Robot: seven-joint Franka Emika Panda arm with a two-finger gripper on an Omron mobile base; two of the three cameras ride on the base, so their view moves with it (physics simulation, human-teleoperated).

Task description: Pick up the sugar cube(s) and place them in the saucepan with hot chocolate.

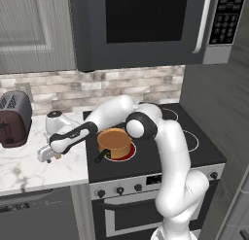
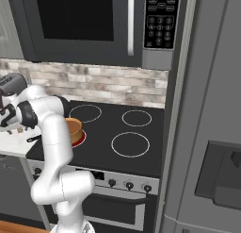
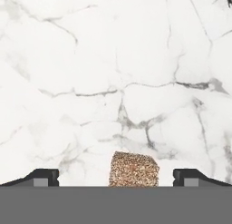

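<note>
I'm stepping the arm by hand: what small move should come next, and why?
Probably lower the gripper a little further, then close. In the hand view its jaws stand wide open on either side of a small tan-brown sugar cube lying on the white marble counter, with clear gaps on both sides, so nothing is gripped yet.

Pincer (image 3: 116,177) low (jaws wide apart)

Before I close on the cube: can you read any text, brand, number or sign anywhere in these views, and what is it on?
Some digits can be read.
Microwave keypad: rows of small light digits on the buttons, such as 1, 2, 5 and 7.
Stove front panel: a small dark display between the knobs, nothing readable.
Toaster, saucepan, sugar cube and marble counter: no lettering visible.
</note>
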